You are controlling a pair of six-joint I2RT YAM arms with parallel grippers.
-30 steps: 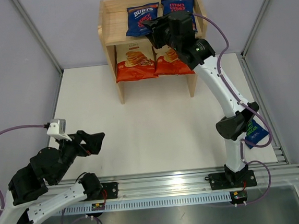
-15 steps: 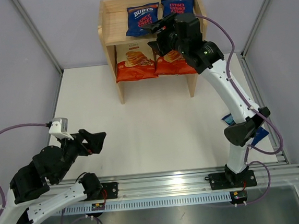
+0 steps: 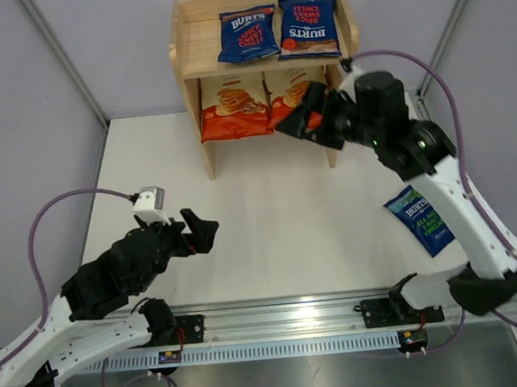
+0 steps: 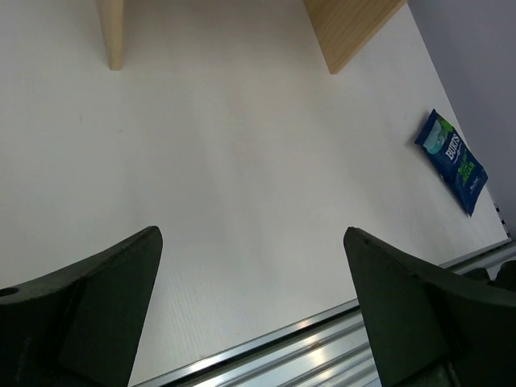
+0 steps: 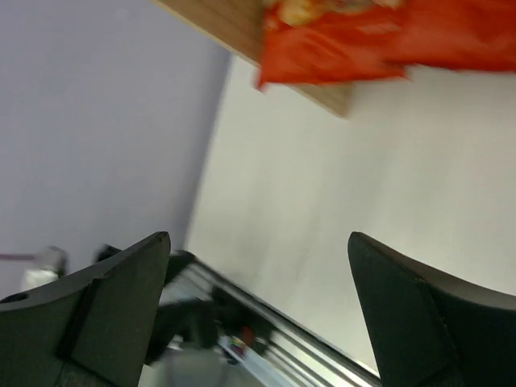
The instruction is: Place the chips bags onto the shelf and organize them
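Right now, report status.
Left gripper open, empty. Right gripper open, empty, near shelf. Four bags shelved; green-lettered bag on table. Nothing blocking.

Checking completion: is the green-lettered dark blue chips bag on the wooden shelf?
Off: the green-lettered dark blue chips bag lies on the white table.

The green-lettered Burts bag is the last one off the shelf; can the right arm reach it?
Probably yes: the green-lettered Burts bag lies uncovered on the table beside that arm, and the right gripper is open and empty.
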